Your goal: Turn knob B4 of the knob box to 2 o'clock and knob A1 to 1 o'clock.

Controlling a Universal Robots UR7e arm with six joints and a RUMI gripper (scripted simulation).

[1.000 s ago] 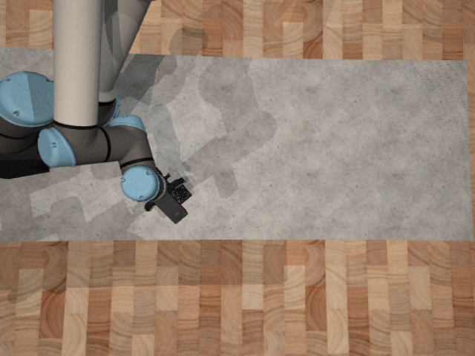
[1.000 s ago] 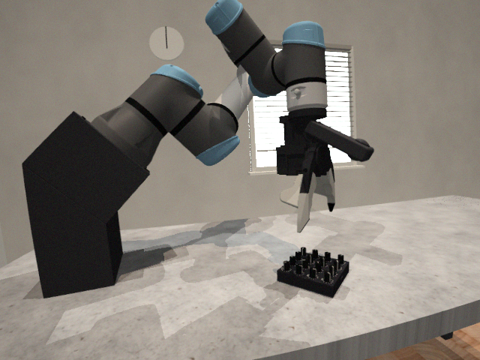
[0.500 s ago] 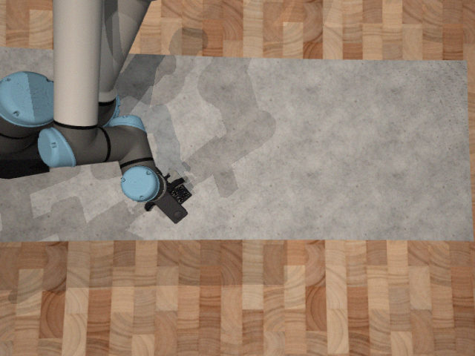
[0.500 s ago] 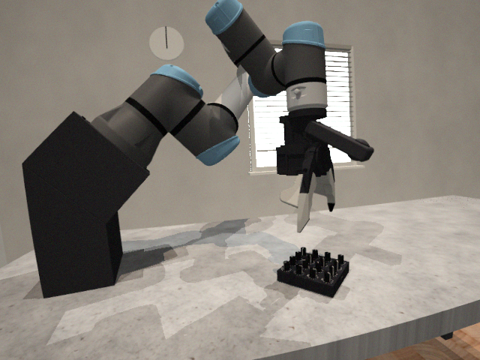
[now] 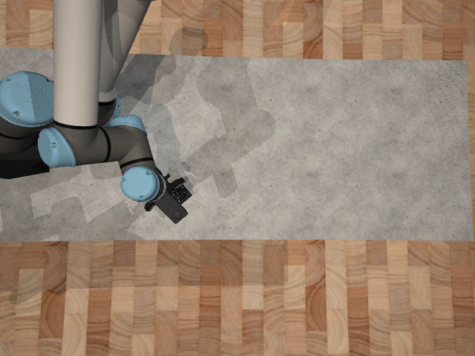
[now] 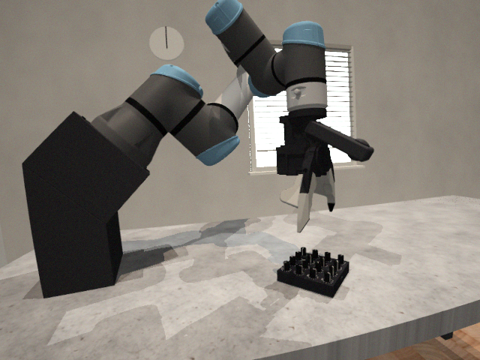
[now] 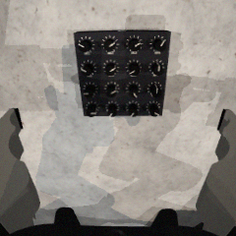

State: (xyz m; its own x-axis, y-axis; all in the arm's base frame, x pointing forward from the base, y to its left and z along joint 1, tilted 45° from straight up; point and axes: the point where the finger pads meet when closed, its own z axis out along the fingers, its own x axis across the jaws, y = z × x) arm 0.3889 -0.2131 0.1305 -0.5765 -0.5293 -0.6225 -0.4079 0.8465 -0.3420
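Note:
The knob box [image 6: 313, 271] is a small black square block with four rows of black knobs, lying flat on the grey table top. In the wrist view the knob box [image 7: 121, 74] sits in the upper middle, each knob with a pale pointer and ring of tick marks. In the overhead view the knob box [image 5: 179, 193] is mostly hidden under the wrist. My gripper [image 6: 314, 218] hangs well above the box, fingers pointing down, open and empty. Its two fingers show at the left and right edges of the wrist view [image 7: 118, 147]. I cannot make out the socket side.
The black robot base [image 6: 73, 205] stands at the table's left. The table's front edge [image 6: 387, 329] runs close in front of the box. A wood floor surrounds the table [image 5: 237, 299].

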